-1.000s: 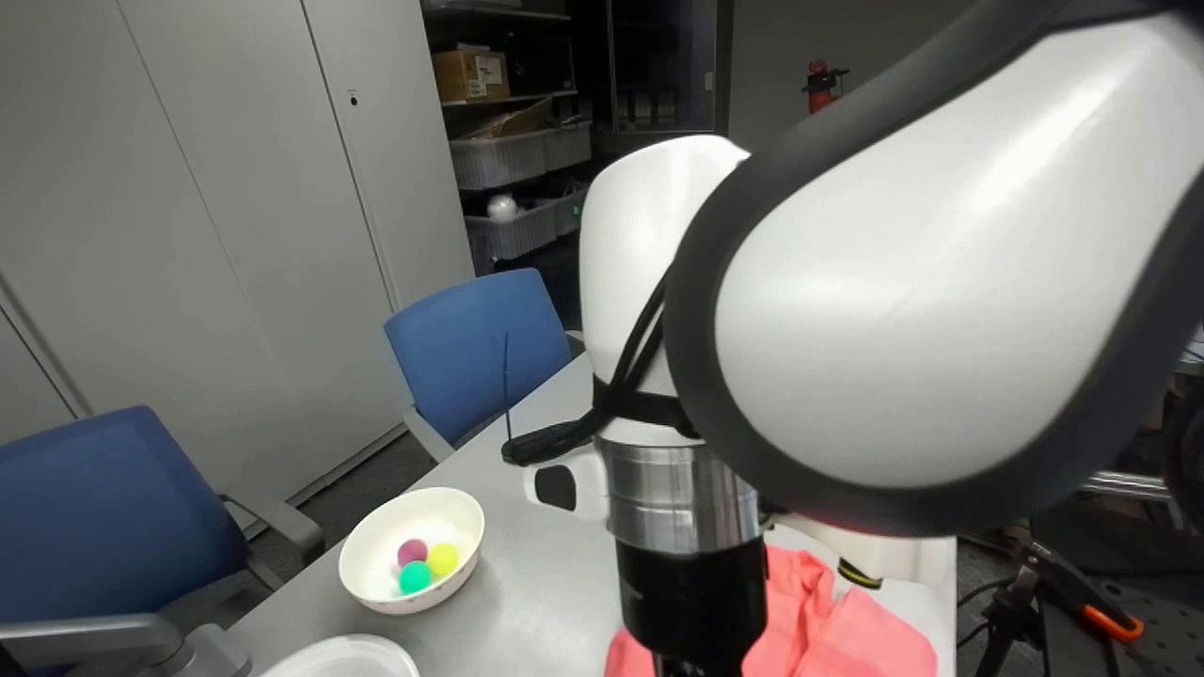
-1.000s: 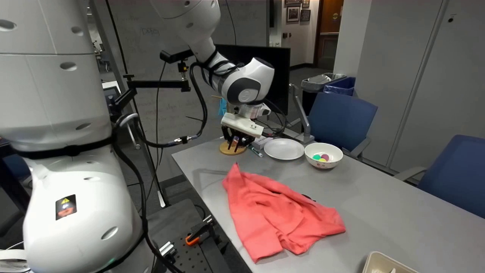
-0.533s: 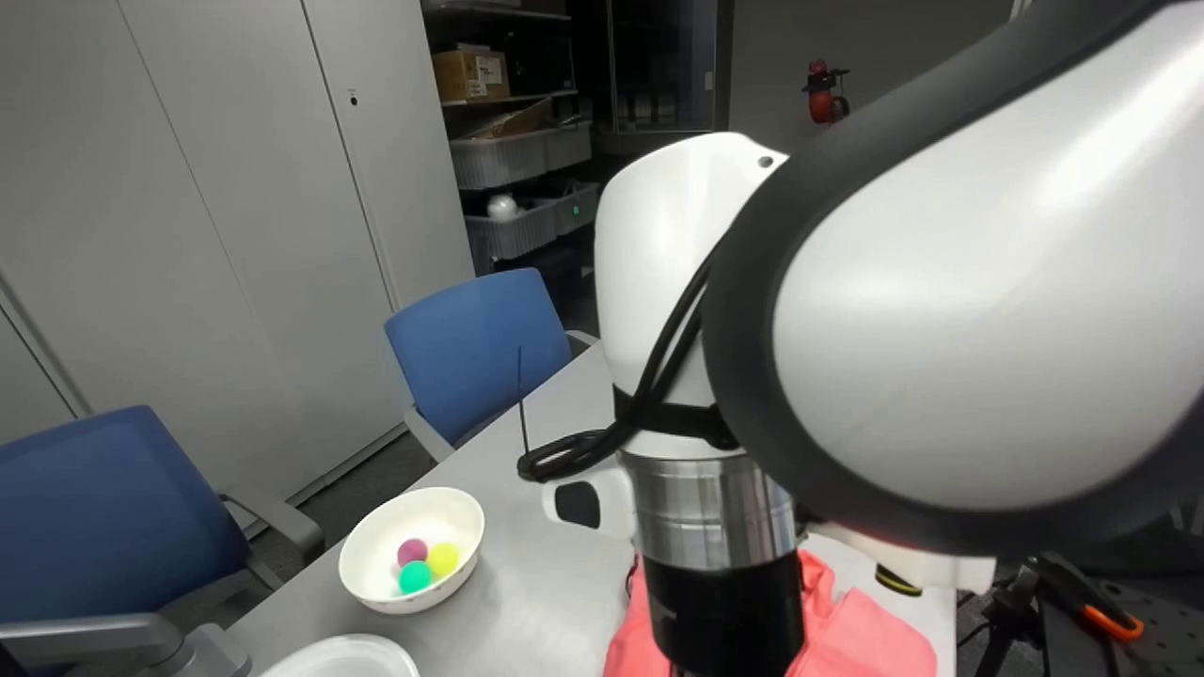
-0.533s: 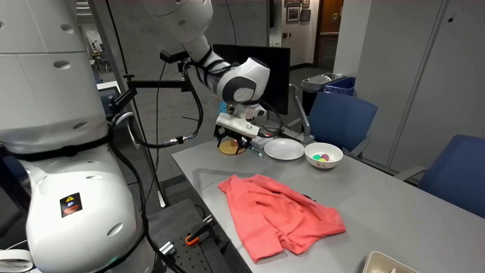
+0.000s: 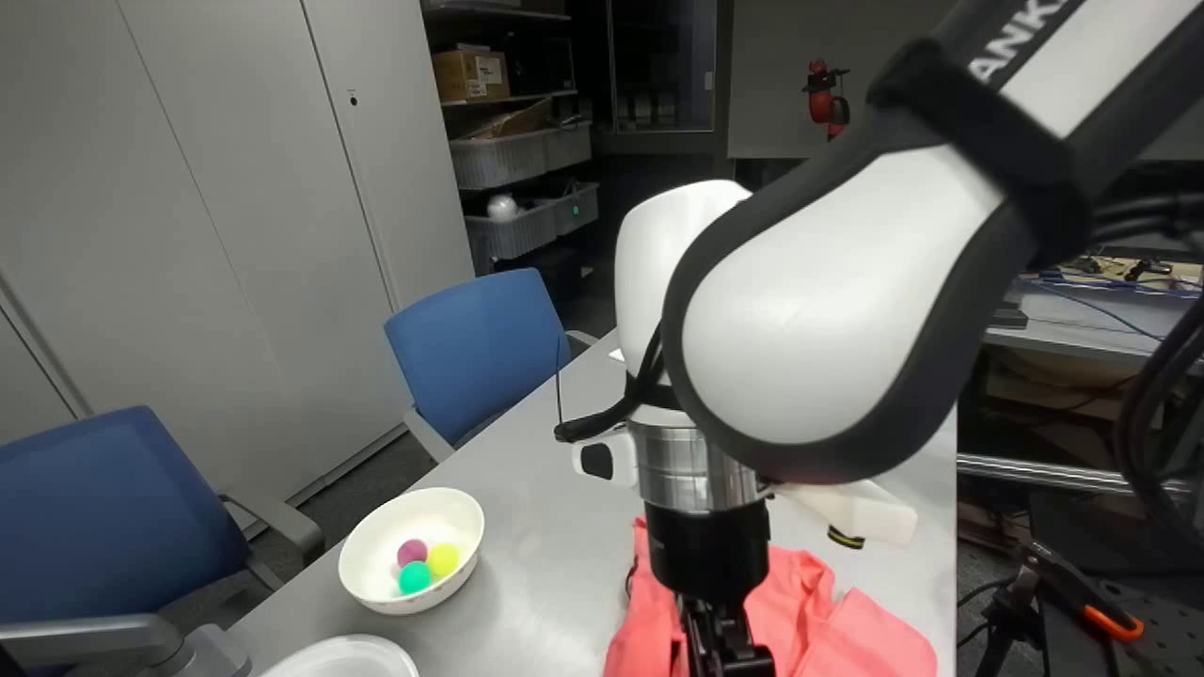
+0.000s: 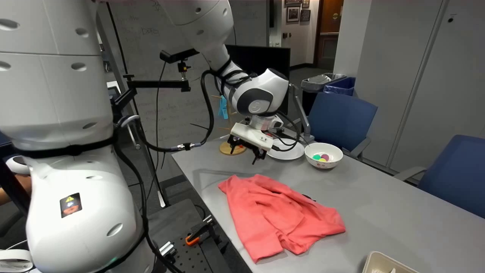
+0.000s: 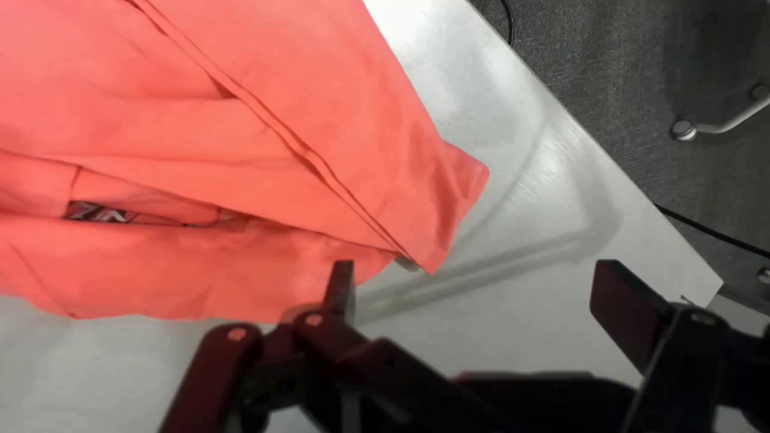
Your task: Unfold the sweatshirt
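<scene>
A coral sweatshirt [image 6: 280,216] lies rumpled on the desk [image 6: 379,201], along the edge nearest the robot [image 6: 79,227], whose fingers [image 7: 628,313], spread well apart, hang above the surface, toward the edge facing a whiteboard [image 6: 144,55]. A bowl [image 5: 381,536] of colored balls [image 5: 415,576] and a white plate [image 5: 343,658] sit by the edge lined with blue chairs [image 6: 341,113].
</scene>
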Robot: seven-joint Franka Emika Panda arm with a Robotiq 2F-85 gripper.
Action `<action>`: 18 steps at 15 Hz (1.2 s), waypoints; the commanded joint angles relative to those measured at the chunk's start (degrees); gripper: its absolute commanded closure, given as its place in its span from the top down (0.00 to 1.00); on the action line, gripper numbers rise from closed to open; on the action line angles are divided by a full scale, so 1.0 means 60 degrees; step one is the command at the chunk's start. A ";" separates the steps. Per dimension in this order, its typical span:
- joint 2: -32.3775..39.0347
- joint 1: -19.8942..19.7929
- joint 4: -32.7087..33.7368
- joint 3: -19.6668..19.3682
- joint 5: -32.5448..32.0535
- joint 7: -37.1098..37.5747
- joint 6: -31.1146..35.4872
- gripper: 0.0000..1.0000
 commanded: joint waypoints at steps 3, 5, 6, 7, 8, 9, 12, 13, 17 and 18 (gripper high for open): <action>0.1676 -0.0043 0.0650 -0.0059 -0.0287 0.0114 0.1282 1.00; 0.2261 -0.0036 0.0914 -0.0093 -0.0774 0.0349 0.1928 1.00; 0.2556 -0.0020 0.1080 -0.0134 -0.1114 0.0538 0.2249 1.00; 0.2805 -0.0038 0.1237 -0.0142 -0.1398 0.0710 0.2462 1.00; 0.3064 -0.0041 0.1416 -0.0169 -0.1733 0.0948 0.2638 1.00; 0.3295 -0.0030 0.1555 -0.0213 -0.2077 0.1199 0.2788 1.00; 0.3650 0.0150 0.1787 -0.0610 -0.3298 0.2332 0.2698 1.00; 0.3677 0.0123 0.1815 -0.0682 -0.3588 0.2633 0.2494 1.00; 0.3491 0.0144 0.1742 -0.1068 -0.4590 0.3665 0.1603 1.00; 0.3478 0.0050 0.1746 -0.1014 -0.4618 0.3710 0.1427 1.00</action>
